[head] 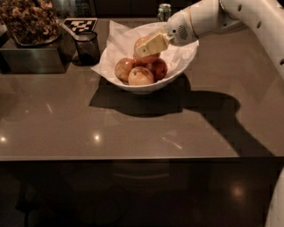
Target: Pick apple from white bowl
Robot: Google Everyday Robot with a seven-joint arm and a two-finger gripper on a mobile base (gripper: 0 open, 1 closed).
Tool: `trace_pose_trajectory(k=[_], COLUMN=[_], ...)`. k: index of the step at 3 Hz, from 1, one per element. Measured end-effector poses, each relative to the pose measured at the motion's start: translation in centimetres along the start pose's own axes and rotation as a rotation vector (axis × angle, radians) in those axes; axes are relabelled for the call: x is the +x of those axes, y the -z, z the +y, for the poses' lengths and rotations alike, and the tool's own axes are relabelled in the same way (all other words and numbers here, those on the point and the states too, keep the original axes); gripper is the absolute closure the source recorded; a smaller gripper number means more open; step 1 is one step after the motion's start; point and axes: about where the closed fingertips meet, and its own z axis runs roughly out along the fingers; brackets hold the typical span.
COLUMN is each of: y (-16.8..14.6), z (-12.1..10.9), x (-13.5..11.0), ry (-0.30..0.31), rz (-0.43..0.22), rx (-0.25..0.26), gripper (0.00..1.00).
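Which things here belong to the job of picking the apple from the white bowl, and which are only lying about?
Job:
apple, topmost in the pile; white bowl; hand, over the bowl against that apple.

Just lying about:
yellow-pink apple; dark red apple; reddish apple at left; dark cup; green can; marker tag; tray of dried brown pieces.

i have just one view to work from. it looks down at a slant from the near side of the counter, facing the far edge, with the front edge crossing the lower half of the frame. the arm comes in from the upper right, and the gripper sits upper centre, over the white bowl, at middling range.
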Motion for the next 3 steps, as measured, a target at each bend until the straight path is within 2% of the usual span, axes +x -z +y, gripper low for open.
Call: trace_pose_trajectory(k=[1,2,3], y=[3.3,6.5,8.8], z=[1.9,3.9,5.1], x=[-2.3,-4.4,-5.2], ry=[0.027,0.057,0.082], rz=[-0.033,-0.028,-0.027], rx=[0.011,0.022,0.025], gripper=[1.00,1.00,1.00])
